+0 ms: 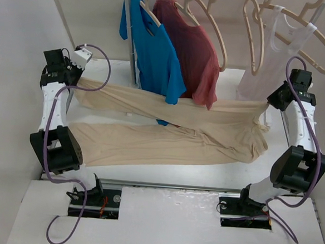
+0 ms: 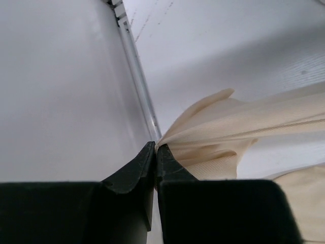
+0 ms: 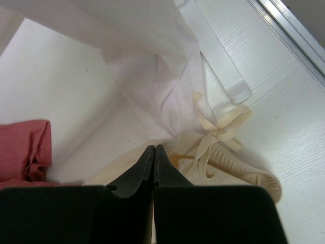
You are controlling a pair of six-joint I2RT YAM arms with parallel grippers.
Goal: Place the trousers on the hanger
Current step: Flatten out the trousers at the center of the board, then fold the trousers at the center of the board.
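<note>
The beige trousers (image 1: 167, 139) lie spread across the table, legs to the left and waist to the right. My left gripper (image 1: 72, 84) is shut on the hem of the far leg, and the fabric fans out from its closed tips (image 2: 155, 147). My right gripper (image 1: 270, 101) is shut on the waist end (image 3: 154, 148), beside the drawstring bow (image 3: 218, 131). The far edge of the trousers is stretched between the two grippers. An empty pale wooden hanger (image 1: 222, 48) hangs on the rail behind, and a second empty one (image 1: 261, 45) hangs to its right.
A blue T-shirt (image 1: 156, 54) and a dull red T-shirt (image 1: 195, 51) hang on hangers over the far leg. A white vest (image 1: 267, 62) hangs at the right, close above my right gripper and also in the right wrist view (image 3: 152, 61). White walls stand on both sides.
</note>
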